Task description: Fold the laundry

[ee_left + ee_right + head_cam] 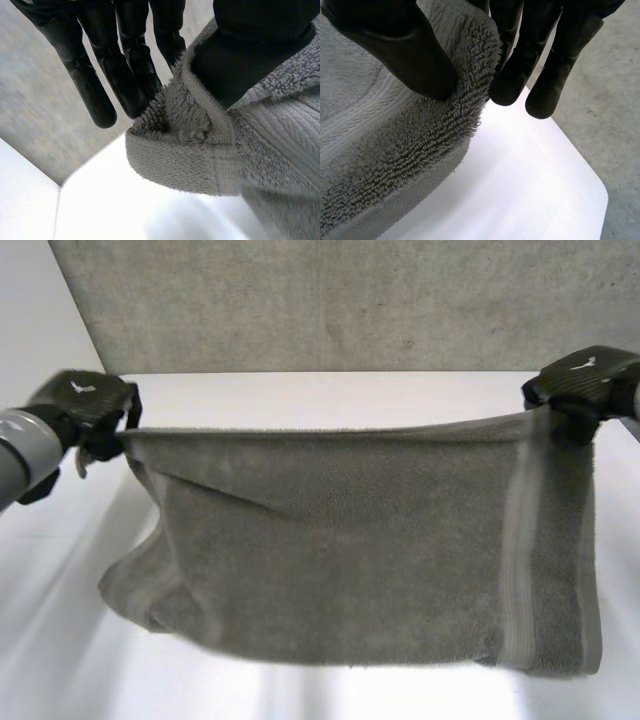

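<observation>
head view, nearest: the towel (350, 550) hangs as a broad grey sheet, its lower edge closest to the camera. that edge is slack and bunched on the side below the left hand. whether it touches the table (330, 390) cannot be told.
towel, upper edge: nearly straight between the two hands, with a slight sag in the middle.
left hand (90, 405): up over the table at one upper corner of the towel. in the left wrist view the thumb (250, 55) presses the hemmed corner towards the near-straight fingers (100, 85). this is a pinch, not a wrap.
right hand (580, 385): about level with the left and well apart from it, at the opposite upper corner. in the right wrist view the thumb lies on the pile with the fingers behind, and the corner is nipped between them.
step in hand, judged: the towel is spread and hung by two corners, ready for a first fold.
next move, judged: lower both hands together so the hanging edge lies flat on the table, then carry the held edge over it. the hands need to be level and the pinches firm, or the fold will skew.
beyond: bare white table, then a grey concrete-like surface (350, 300).
</observation>
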